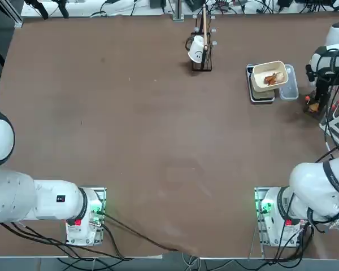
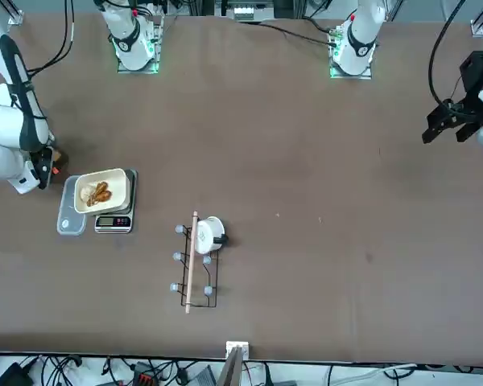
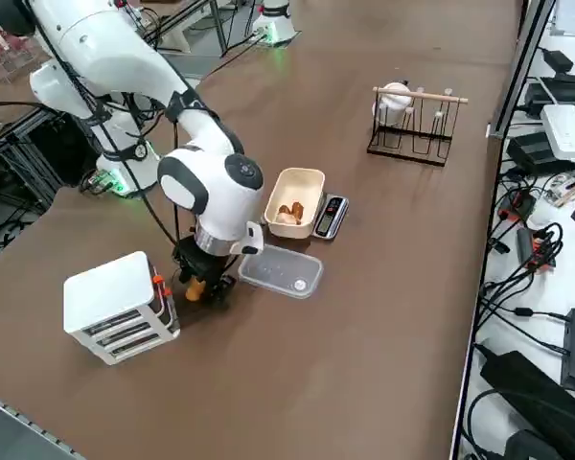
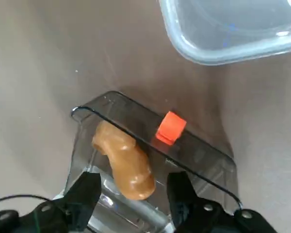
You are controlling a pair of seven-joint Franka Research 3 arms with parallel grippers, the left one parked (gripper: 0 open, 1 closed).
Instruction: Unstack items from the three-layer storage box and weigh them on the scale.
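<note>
Looking down from overhead, the scale [image 1: 262, 94] is seen under a cream tray [image 1: 269, 75] holding brown items [image 1: 273, 78]. From the right side, the right gripper [image 3: 203, 285] is lowered beside the three-layer storage box [image 3: 121, 307]. At the wrist, the fingers [image 4: 87, 190] are spread open around a tan item [image 4: 127, 162] in a clear drawer [image 4: 194, 150], not gripping it.

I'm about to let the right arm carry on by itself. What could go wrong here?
The right gripper is open around a tan food piece lying in a clear drawer; closing could catch the drawer wall, or squeeze the rounded piece out sideways. The clear container lies close by and may get bumped.
</note>
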